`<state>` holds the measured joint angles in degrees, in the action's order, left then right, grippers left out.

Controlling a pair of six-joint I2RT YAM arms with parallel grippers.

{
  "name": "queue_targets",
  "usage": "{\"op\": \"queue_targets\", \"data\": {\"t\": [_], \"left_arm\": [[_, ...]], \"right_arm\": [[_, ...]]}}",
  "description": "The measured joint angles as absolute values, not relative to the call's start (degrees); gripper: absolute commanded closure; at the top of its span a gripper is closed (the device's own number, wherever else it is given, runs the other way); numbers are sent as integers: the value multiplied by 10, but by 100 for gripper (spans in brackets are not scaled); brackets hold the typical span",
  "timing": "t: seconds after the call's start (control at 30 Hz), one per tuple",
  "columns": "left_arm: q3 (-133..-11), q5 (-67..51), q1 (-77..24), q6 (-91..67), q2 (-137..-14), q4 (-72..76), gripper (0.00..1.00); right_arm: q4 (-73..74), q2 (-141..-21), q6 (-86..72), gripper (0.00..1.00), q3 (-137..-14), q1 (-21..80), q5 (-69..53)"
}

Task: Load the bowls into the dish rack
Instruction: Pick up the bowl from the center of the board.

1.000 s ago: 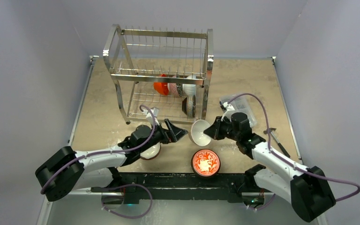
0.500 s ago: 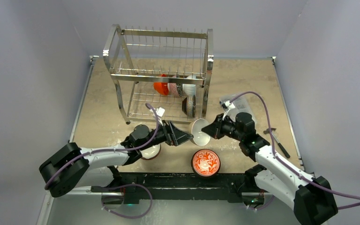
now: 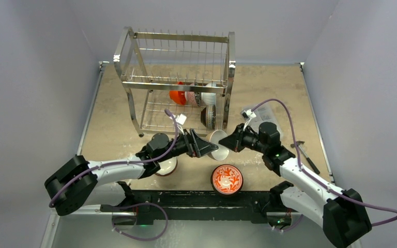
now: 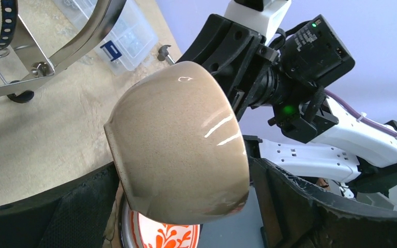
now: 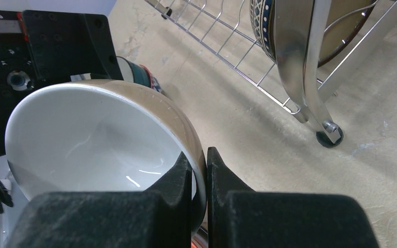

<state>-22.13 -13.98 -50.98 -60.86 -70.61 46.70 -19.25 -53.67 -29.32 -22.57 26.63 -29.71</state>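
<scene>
My right gripper (image 3: 231, 143) is shut on the rim of a tan-brown bowl (image 3: 218, 145) with a white inside and holds it tilted above the table; the pinch shows in the right wrist view (image 5: 199, 157) on the bowl (image 5: 98, 139). My left gripper (image 3: 207, 147) is open, its jaws spread either side of the bowl's base (image 4: 178, 150). A red-and-white floral bowl (image 3: 226, 179) sits on the table below. Another bowl (image 3: 166, 166) lies under my left arm. The steel dish rack (image 3: 176, 82) stands behind, with an orange-red bowl (image 3: 177, 96) and a grey-black patterned bowl (image 3: 209, 117) in it.
A clear plastic compartment box (image 3: 266, 116) sits right of the rack, behind my right wrist. A dark-handled tool (image 3: 305, 155) lies at the right edge. The rack's near right leg (image 5: 310, 67) stands close to the held bowl.
My left gripper has moved right and my right gripper has brought the tan bowl left. The bowl's base now sits between the left jaws.
</scene>
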Motion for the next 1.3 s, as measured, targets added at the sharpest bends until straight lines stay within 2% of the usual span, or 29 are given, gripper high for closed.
{"op": "queue_targets", "data": {"t": [0.27, 0.43, 0.7, 0.83, 0.93, 1.03, 1.13, 1.3], "left_arm": [[-249, -129, -516, -610, -735, 421, 11], [-250, -131, -517, -619, -742, 422, 22], [-255, -134, -518, -623, -767, 426, 15], [-262, -134, -519, -624, -775, 422, 17], [-265, -133, -519, -624, -780, 422, 27], [-265, -130, -518, -621, -783, 423, 48], [-266, -124, -517, -620, -794, 424, 61], [-262, -126, -517, -628, -807, 440, 77]], "right_arm": [[-201, -540, -296, 100, -225, 266, -295], [-197, -544, -295, 100, -226, 266, -290], [-200, -561, -294, 100, -226, 266, -282], [-203, -562, -296, 100, -225, 266, -281], [-203, -562, -296, 100, -225, 266, -279], [-199, -563, -295, 100, -225, 265, -273], [-194, -566, -290, 100, -224, 262, -262], [-191, -574, -290, 83, -223, 262, -260]]}}
